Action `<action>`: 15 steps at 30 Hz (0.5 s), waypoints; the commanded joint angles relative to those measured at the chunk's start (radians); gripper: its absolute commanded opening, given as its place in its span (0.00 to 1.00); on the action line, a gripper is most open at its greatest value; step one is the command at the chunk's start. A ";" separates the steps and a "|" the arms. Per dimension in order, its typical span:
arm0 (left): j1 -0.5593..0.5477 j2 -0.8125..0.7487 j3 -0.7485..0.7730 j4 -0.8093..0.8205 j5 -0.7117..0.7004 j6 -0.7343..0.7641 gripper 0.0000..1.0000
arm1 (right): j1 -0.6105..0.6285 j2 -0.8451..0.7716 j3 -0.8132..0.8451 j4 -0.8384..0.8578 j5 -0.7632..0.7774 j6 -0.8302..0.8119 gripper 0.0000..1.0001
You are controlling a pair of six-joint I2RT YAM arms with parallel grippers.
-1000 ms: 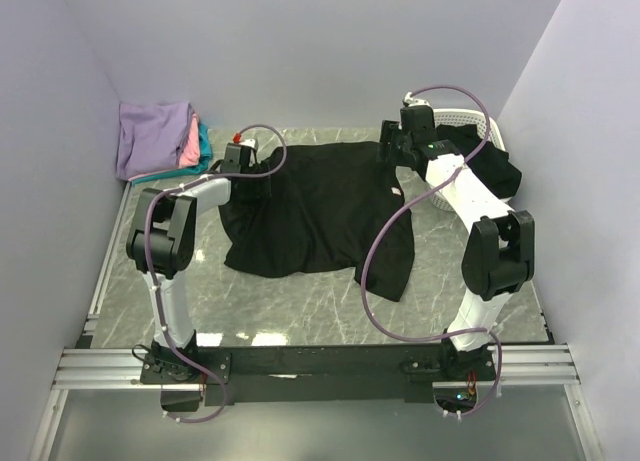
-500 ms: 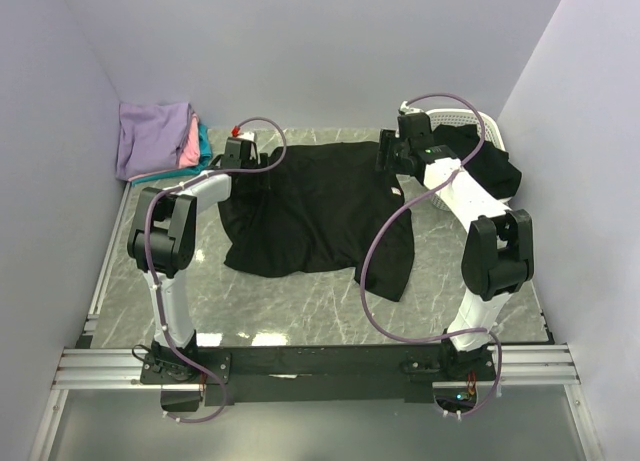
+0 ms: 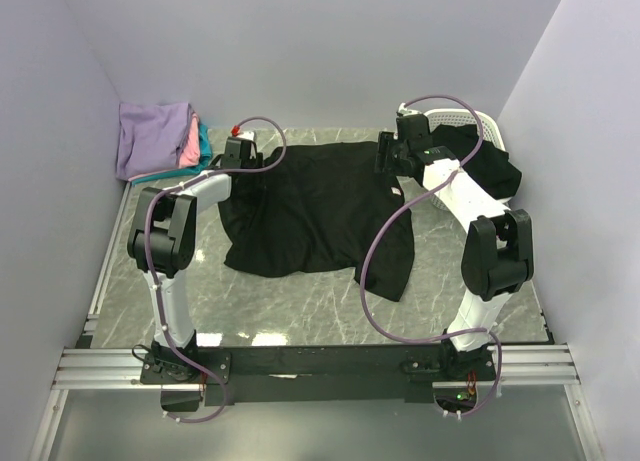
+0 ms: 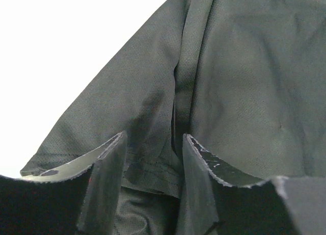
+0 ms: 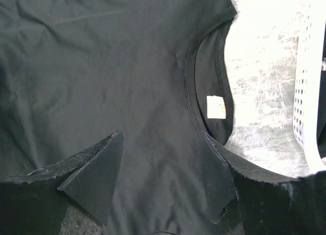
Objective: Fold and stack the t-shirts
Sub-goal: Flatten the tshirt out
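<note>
A black t-shirt (image 3: 320,206) lies spread over the middle of the table. My left gripper (image 3: 243,164) is at its left back edge. In the left wrist view the left gripper (image 4: 154,139) is open, and its fingers (image 4: 107,179) straddle a fold and hem of the black cloth (image 4: 234,82) without pinching it. My right gripper (image 3: 388,161) hovers over the shirt by its collar. In the right wrist view the right gripper (image 5: 163,140) is open, with flat cloth (image 5: 102,67) under it and the collar (image 5: 191,92) just to its right. More black t-shirts (image 3: 492,166) hang from the basket.
A folded lavender, pink and teal stack (image 3: 158,139) sits at the back left against the wall. A white perforated basket (image 3: 478,119) stands at the back right, its wall (image 5: 304,82) close to my right gripper. Walls close in three sides.
The left gripper's jaws have narrowed around the shirt's fold. The right gripper has come down slightly. The shirt lies as before.
</note>
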 commanded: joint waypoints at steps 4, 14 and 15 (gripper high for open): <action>-0.005 0.035 0.045 0.019 -0.014 -0.005 0.36 | 0.007 -0.010 0.012 0.017 -0.003 -0.009 0.67; -0.005 0.055 0.102 -0.033 -0.014 0.014 0.01 | 0.007 -0.008 0.015 0.007 -0.003 -0.017 0.67; -0.005 0.045 0.117 -0.058 -0.024 0.029 0.01 | 0.007 -0.007 0.015 0.009 -0.003 -0.017 0.67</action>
